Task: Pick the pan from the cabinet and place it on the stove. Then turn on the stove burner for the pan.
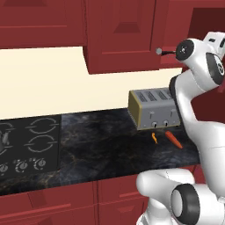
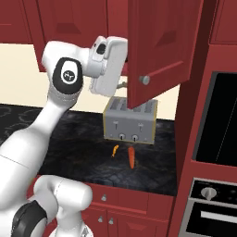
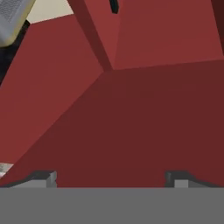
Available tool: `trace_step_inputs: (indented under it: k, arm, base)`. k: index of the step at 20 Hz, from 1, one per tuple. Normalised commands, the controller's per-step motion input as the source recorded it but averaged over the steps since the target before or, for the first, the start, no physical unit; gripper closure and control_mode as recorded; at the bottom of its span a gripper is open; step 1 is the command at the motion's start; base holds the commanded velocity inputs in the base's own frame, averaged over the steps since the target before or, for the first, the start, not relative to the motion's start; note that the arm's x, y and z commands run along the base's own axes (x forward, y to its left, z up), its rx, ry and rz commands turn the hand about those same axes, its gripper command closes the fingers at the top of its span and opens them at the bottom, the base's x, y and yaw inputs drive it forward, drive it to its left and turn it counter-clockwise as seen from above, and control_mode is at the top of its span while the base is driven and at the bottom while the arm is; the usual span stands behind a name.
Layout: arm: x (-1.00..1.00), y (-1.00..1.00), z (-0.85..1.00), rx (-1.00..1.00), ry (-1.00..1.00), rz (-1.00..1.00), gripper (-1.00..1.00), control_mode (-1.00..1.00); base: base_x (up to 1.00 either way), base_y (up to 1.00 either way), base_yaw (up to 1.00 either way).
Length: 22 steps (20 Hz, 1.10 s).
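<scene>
Claw (image 3: 109,177): fingers spread wide apart, holding nothing, facing red cabinet panels.
Cabinet: dark red wooden wall cabinet (image 2: 159,51), door swung open above the grey four-slot toaster (image 2: 130,121).
Pan: a thin dark sliver (image 3: 113,6), possibly the pan handle.
Stove: flat black cooktop (image 1: 28,145) left on the dark marbled table (image 1: 105,145).

Matt red wooden cabinet (image 2: 157,51), brushed metal toaster (image 2: 130,121), glossy marbled countertop (image 1: 101,145)
</scene>
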Motion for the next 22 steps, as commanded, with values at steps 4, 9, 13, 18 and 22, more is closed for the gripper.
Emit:
trace_step_inputs:
  k: [4, 9, 13, 18, 22]
  arm:
    - [-0.32, -0.68, 0.00, 0.00, 0.00, -0.06, -1.00, -1.00]
    - [-0.07, -0.79, 0.00, 0.00, 0.01, -0.01, -1.00, -1.00]
    - [0.00, -0.69, 0.00, 0.01, 0.05, 0.00, -1.00, -1.00]
    - [0.00, -0.63, -0.06, 0.05, 0.01, 0.00, -1.00, -1.00]
    - [-0.01, -0.38, -0.10, 0.03, 0.00, 0.00, -1.00, -1.00]
  base:
    - [0.00, 0.00, 0.00]
    - [0.00, 0.00, 0.00]
    - [0.00, 0.00, 0.00]
    - [0.00, 0.00, 0.00]
    - [0.00, 0.00, 0.00]
